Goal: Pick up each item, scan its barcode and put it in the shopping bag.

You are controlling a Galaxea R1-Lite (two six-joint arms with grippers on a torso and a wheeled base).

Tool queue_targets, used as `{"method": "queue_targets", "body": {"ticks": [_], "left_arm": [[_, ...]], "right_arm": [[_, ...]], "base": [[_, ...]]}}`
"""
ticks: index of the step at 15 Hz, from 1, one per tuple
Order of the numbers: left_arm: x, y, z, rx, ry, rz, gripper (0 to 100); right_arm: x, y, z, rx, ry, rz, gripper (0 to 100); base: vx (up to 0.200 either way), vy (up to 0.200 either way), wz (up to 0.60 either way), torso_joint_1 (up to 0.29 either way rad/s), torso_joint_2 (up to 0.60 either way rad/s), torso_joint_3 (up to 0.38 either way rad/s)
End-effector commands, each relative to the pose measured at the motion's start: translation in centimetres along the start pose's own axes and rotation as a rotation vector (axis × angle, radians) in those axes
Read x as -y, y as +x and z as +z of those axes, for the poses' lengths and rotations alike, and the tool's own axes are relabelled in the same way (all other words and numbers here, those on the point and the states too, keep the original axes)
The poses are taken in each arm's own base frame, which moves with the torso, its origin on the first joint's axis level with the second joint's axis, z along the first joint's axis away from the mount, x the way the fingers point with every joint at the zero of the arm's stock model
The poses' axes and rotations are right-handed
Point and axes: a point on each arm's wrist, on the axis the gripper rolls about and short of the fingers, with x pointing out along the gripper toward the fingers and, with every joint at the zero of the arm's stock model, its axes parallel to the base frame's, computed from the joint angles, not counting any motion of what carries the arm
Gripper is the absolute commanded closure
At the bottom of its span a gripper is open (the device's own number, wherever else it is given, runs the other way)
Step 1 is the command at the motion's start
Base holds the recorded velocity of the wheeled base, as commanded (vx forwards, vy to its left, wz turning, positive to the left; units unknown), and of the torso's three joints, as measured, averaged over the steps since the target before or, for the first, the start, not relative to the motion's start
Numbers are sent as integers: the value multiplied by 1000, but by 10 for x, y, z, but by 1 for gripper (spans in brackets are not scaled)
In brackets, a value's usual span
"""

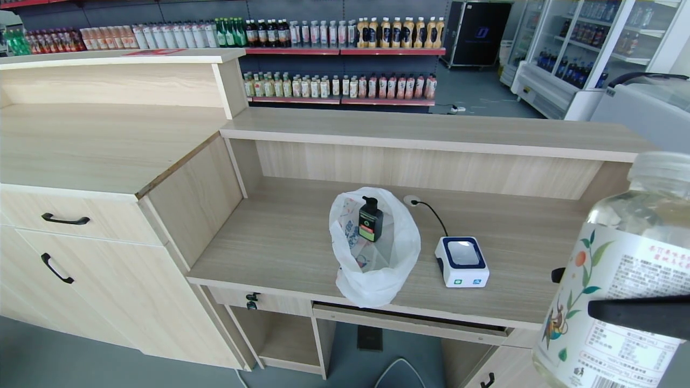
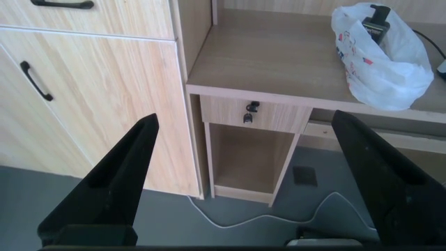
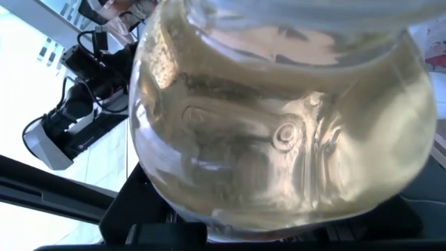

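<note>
The bottle [image 1: 620,269] stands almost upright in the air, its long axis running bottom to top and its pale cap end uppermost, leaning a little to the right. It is held off the near right corner of the desk [image 1: 269,237], right of the scanner [image 1: 462,261] and nearer than it. The right tool [image 1: 630,315] is closed around its lower half, with one black finger lying across the label. The bottle is clear plastic filled with pale liquid, and its white label shows printed leaves and fruit. In the right wrist view its rounded shoulder [image 3: 279,118] faces the camera.

The left tool [image 2: 245,118] is spread wide and holds nothing, low before the desk's left near corner. On the desk, left of the scanner, the white shopping bag [image 1: 377,269] holds a dark pump bottle [image 1: 371,220].
</note>
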Motion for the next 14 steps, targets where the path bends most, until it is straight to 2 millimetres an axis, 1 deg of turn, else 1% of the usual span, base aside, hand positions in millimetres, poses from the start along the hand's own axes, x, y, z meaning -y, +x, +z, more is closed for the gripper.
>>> {"method": "queue_targets", "body": {"ticks": [1,2,3,4,5,6,7,8,10,11,12,14], "left_arm": [[0,0,0,0,0,0,0],[0,0,0,0,0,0,0],[0,0,0,0,0,0,0],[0,0,0,0,0,0,0],[0,0,0,0,0,0,0],[0,0,0,0,0,0,0],[0,0,0,2,0,0,0],[0,0,0,0,0,0,0],[0,0,0,0,0,0,0],[0,0,0,2,0,0,0],[0,0,0,0,2,0,0],[0,0,0,2,0,0,0]], "right_arm": [[2,2,0,-6,8,0,100],[21,3,-1,-18,-91,-75,100],[46,2,-5,-54,-245,-199,100],[73,-3,-7,-104,-410,-302,100],[102,-16,-9,-144,-540,-390,100],[116,-20,-10,-166,-601,-418,100],[149,-30,-11,-190,-729,-489,100],[171,-32,-12,-184,-808,-525,100],[213,-28,-13,-151,-983,-576,100],[222,-26,-13,-135,-1024,-590,100],[242,-18,-15,-101,-1105,-603,100],[265,-5,-16,-76,-1171,-596,100]], "base": [[0,0,0,0,0,0],[0,0,0,0,0,0],[0,0,0,0,0,0],[0,0,0,0,0,0],[0,0,0,0,0,0],[0,0,0,0,0,0],[0,0,0,0,0,0],[0,0,0,0,0,0],[0,0,0,0,0,0],[0,0,0,0,0,0],[0,0,0,0,0,0],[0,0,0,0,0,0]]}}
